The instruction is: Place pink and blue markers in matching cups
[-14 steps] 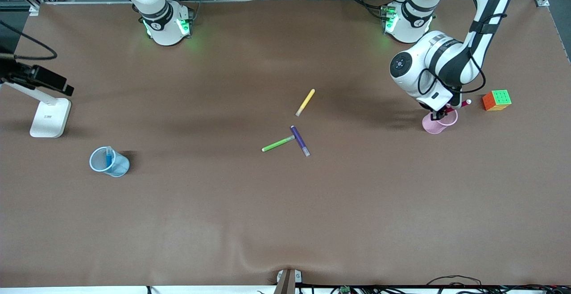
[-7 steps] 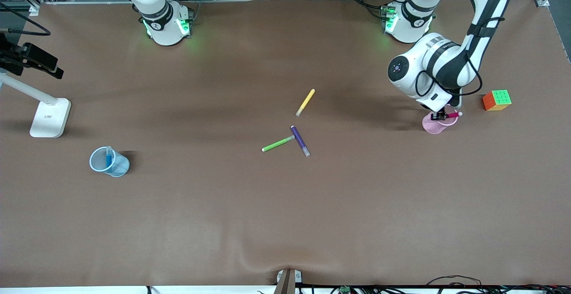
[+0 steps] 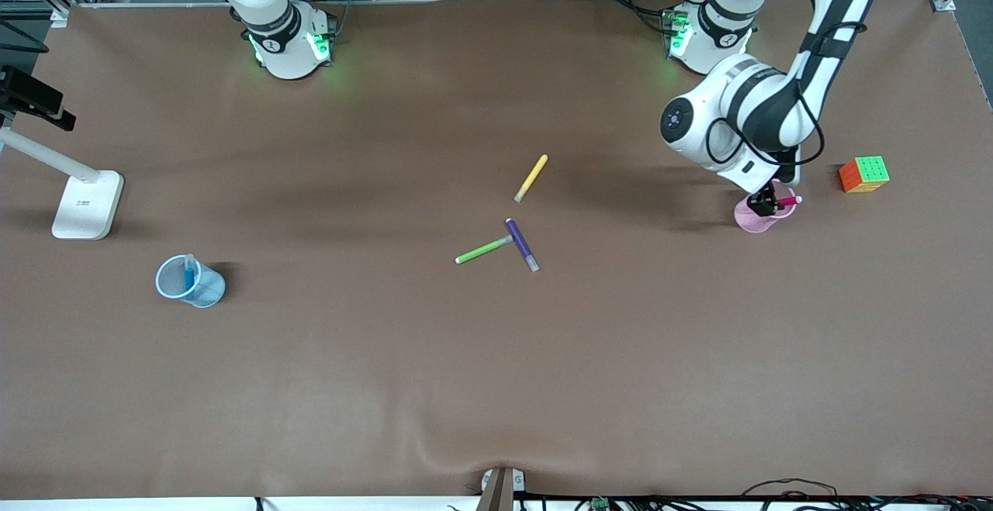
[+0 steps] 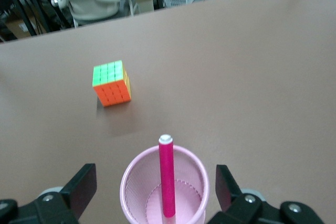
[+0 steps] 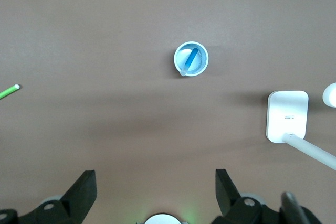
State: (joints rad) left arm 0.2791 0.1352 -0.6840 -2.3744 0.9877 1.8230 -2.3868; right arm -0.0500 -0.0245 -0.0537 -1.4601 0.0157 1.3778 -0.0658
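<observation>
Pink marker (image 4: 166, 177) stands in the pink cup (image 4: 135, 176) beside the colour cube (image 4: 111, 83), left gripper (image 4: 156, 190) spread wide above it. Blue marker (image 5: 191, 60) rests inside the blue cup (image 5: 202, 63) under the raised right gripper (image 5: 156, 190), jaws wide, arm waiting.

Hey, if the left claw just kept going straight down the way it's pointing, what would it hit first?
Most likely the pink marker standing in the pink cup. The left claw hangs open right over that cup, its fingers apart on either side of it, so the marker's white tip comes first, though depth is hard to judge.
</observation>
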